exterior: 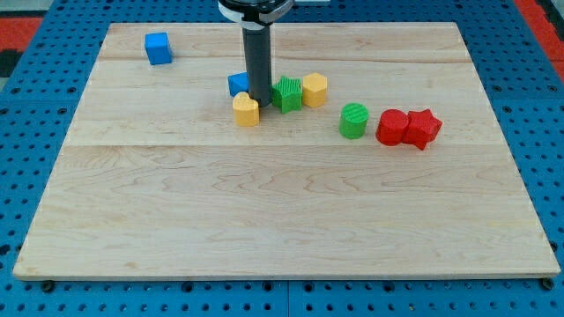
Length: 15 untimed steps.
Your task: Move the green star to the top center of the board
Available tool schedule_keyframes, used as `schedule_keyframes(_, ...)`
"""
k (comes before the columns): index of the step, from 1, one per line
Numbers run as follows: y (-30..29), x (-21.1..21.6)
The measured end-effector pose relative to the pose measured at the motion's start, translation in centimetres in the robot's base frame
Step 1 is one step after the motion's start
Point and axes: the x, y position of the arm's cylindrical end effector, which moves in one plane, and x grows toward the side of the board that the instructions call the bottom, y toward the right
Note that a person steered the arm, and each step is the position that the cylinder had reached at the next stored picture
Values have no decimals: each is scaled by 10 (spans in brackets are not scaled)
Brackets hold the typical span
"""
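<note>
The green star [286, 93] lies on the wooden board [282, 202] a little above the middle, with a yellow hexagon [315, 89] touching its right side. My tip [262, 104] rests on the board just left of the green star, close to or touching it. A yellow block [246, 110] sits just below and left of the tip. A blue block [238, 84] is partly hidden behind the rod on its left.
A blue cube [159, 47] stands near the board's top left corner. A green cylinder [354, 120] lies right of the cluster. A red cylinder [392, 128] and a red star [422, 129] touch each other further right.
</note>
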Motion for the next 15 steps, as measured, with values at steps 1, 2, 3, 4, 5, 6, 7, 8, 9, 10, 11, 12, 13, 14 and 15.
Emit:
schedule_keyframes(1,0,-3)
schedule_keyframes(2,0,6)
schedule_keyframes(3,0,13)
schedule_keyframes(4,8,15)
schedule_keyframes(5,28,29)
schedule_keyframes(6,30,34)
schedule_keyframes(7,26,10)
schedule_keyframes(8,21,-20)
schedule_keyframes(9,38,-23)
schedule_keyframes(10,42,5)
schedule_keyframes(11,71,13)
schedule_keyframes(12,77,-4)
schedule_keyframes(13,63,-27)
schedule_keyframes(14,60,-47)
schedule_keyframes(15,59,-68)
